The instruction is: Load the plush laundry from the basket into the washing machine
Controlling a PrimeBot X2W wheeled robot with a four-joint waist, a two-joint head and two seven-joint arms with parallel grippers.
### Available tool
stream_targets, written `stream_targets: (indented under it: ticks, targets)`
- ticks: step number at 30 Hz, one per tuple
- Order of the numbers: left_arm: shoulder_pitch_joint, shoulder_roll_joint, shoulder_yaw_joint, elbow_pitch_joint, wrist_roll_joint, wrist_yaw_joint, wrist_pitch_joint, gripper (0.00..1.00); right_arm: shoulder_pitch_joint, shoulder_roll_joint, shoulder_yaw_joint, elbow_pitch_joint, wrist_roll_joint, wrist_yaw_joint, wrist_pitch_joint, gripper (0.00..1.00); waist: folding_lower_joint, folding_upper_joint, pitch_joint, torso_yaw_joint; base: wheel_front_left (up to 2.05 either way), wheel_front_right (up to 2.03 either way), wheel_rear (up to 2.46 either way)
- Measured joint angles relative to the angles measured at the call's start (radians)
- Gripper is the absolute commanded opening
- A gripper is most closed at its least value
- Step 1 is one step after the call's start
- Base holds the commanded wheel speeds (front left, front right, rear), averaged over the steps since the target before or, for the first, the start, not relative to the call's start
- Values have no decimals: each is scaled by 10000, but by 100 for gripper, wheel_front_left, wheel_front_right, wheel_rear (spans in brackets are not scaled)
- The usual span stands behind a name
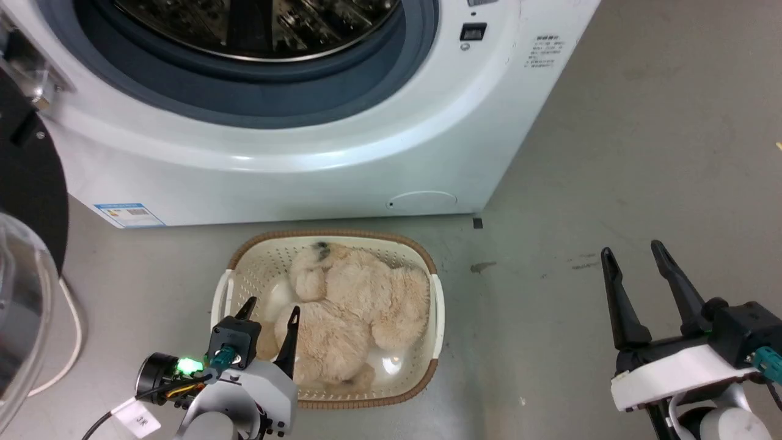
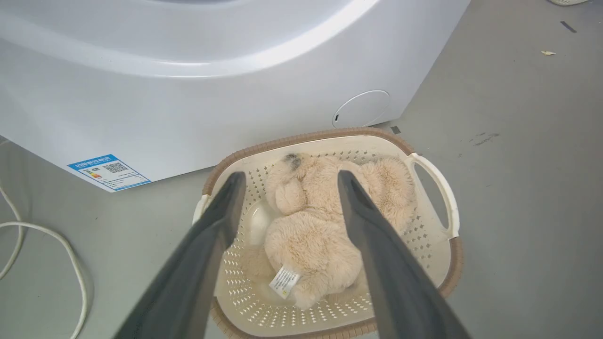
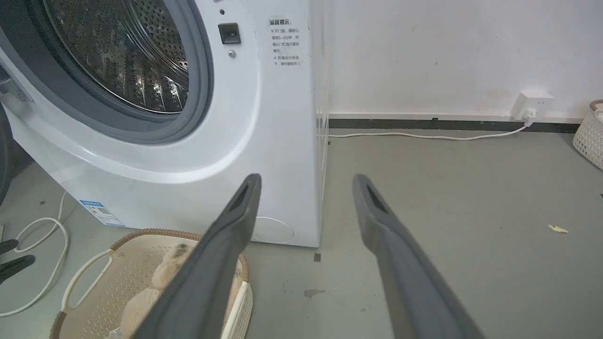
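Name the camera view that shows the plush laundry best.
Left wrist view: the plush laundry lies in the basket nearly whole, tag and nose patch visible. The head view has it from above, its near side partly behind the left gripper. The right wrist view catches a part at the bottom edge.

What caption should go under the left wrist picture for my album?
Open left hand hovers above the teddy bear in the basket beside the washing machine.

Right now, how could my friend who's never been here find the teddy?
Find the big white front-loading washing machine. On the floor in front sits a cream perforated basket with a brown woven rim. The teddy lies inside: the only soft, fluffy beige thing there, with a dark nose patch and small white tag.
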Motion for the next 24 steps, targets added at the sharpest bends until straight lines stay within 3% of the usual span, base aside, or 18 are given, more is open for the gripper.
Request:
stream_targets:
  ticks: [24]
  targets:
    - [-2411,761,-1035,3501,-17,-320,-437,100,-581,0,-184,-146,577,2,-472,100,0,0,2152,-708,0,0,0]
